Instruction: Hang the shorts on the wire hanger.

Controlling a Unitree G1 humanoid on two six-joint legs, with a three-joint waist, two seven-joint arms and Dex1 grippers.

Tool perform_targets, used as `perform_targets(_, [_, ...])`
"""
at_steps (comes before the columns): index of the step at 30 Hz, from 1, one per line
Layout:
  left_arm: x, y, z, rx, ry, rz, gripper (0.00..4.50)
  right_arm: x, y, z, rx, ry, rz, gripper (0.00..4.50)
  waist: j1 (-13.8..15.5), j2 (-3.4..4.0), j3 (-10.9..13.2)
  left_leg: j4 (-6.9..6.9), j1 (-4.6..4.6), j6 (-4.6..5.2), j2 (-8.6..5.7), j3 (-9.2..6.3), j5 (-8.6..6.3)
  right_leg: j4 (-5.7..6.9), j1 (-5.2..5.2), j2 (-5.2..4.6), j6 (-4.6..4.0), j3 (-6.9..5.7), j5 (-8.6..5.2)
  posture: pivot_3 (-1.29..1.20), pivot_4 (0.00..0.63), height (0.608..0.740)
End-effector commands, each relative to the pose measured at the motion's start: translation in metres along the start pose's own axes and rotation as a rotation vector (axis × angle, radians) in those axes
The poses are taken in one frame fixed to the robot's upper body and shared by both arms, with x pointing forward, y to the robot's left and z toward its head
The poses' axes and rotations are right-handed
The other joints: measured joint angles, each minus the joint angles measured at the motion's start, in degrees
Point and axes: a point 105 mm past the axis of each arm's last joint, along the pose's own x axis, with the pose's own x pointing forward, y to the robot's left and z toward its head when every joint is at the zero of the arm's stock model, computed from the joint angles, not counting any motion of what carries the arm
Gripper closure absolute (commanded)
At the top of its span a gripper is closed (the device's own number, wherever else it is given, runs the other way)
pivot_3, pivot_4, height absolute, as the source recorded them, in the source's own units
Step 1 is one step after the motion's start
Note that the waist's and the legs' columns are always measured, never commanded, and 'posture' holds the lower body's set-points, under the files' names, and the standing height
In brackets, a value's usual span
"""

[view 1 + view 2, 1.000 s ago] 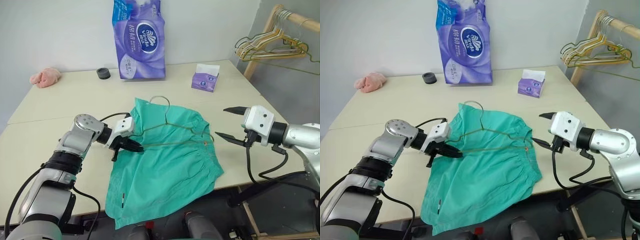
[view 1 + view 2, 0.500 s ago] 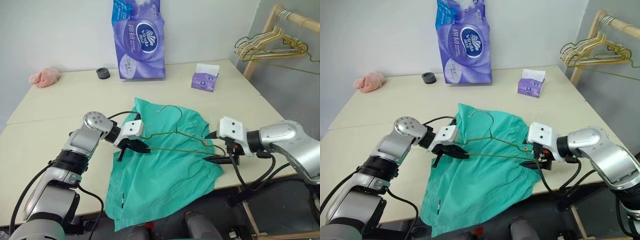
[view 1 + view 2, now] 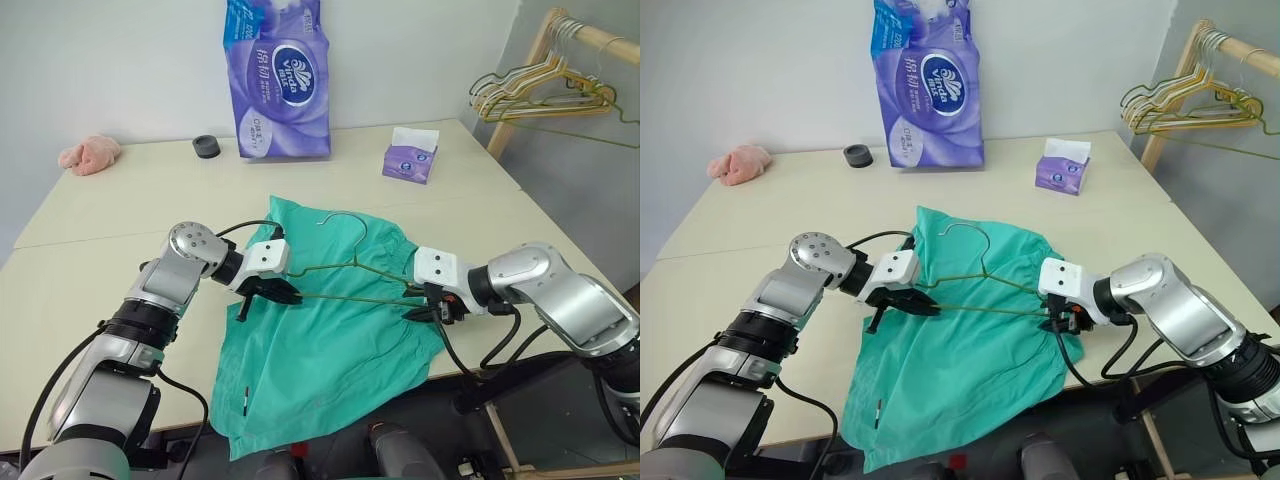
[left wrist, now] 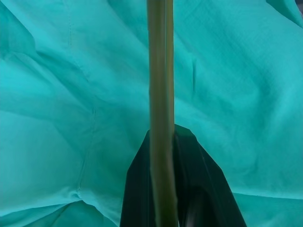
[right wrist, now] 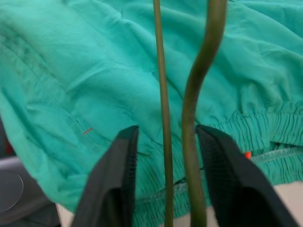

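**Both grippers at the ends of the wire hanger above the shorts**

The thin olive-green wire hanger (image 3: 352, 275) is hovering just above the teal-green cloth shorts (image 3: 320, 350), its hook pointing toward the far side of the table. The shorts are lying spread on the pale beige table (image 3: 120, 250), with one leg drooping over the near edge.

The left gripper (image 3: 272, 292) is pinching the hanger's left end, its black fingers pressed together on the wire. The right gripper (image 3: 1058, 322) is sitting at the hanger's right corner, beside the gathered waistband; its jaws are standing a little apart with both wires running between them, neither pad clearly touching the metal.

Farther back are standing a tall purple tissue pack (image 3: 277, 80), a small purple tissue box (image 3: 410, 158), a black round cap (image 3: 207, 146) and a pink cloth lump (image 3: 89, 154). At the right, a wooden rack (image 3: 545, 60) is carrying more wire hangers.
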Motion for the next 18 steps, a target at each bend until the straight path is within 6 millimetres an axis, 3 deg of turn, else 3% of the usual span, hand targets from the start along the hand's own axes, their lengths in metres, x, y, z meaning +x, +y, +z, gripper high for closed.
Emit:
perform_targets(1, [-0.004, 0.003, 0.008, 0.047, -0.005, 0.021, 4.5, -0.003, -0.003, 0.004, -0.014, 0.003, -0.009, 3.94, 0.0, 0.0, 0.0, 0.0, 0.0, 0.0, -0.01, -0.01, 0.0, 0.0, 0.0, -0.01, 0.0, 0.0, 0.0, -0.19, 0.053, 0.74])
perform_targets(3, [-0.003, 0.003, 0.009, 0.051, -0.004, 0.022, 4.5, -0.003, -0.002, 0.003, -0.007, 0.008, 0.0, 4.49, 0.0, 0.0, 0.0, 0.0, 0.0, 0.0, -0.01, -0.04, 0.0, 0.0, 0.0, -0.02, 0.0, 0.0, 0.0, -0.2, 0.053, 0.74])
perform_targets(15, [0.002, 0.013, 0.015, 0.035, -0.081, 0.093, 4.5, -0.002, 0.0, 0.001, 0.036, -0.001, 0.0, 4.49, 0.0, 0.0, 0.0, 0.01, 0.0, 0.0, -0.02, -0.12, 0.0, 0.01, 0.0, -0.04, 0.0, -0.01, 0.0, -0.2, 0.055, 0.74])
perform_targets(16, [0.002, 0.013, 0.017, 0.027, -0.096, 0.096, 3.96, -0.002, -0.001, 0.001, 0.039, -0.002, -0.003, 4.5, 0.0, 0.0, 0.0, 0.01, 0.0, 0.0, -0.02, -0.13, 0.0, 0.01, 0.0, -0.04, 0.0, -0.01, 0.0, -0.2, 0.055, 0.74])
perform_targets(18, [0.002, 0.014, 0.018, 0.017, -0.113, 0.111, 3.5, -0.003, -0.002, 0.001, 0.047, -0.007, -0.009, 4.5, 0.0, 0.0, 0.0, 0.02, 0.0, 0.0, -0.02, -0.14, 0.0, 0.01, 0.01, -0.04, 0.0, -0.02, 0.0, -0.2, 0.055, 0.74])
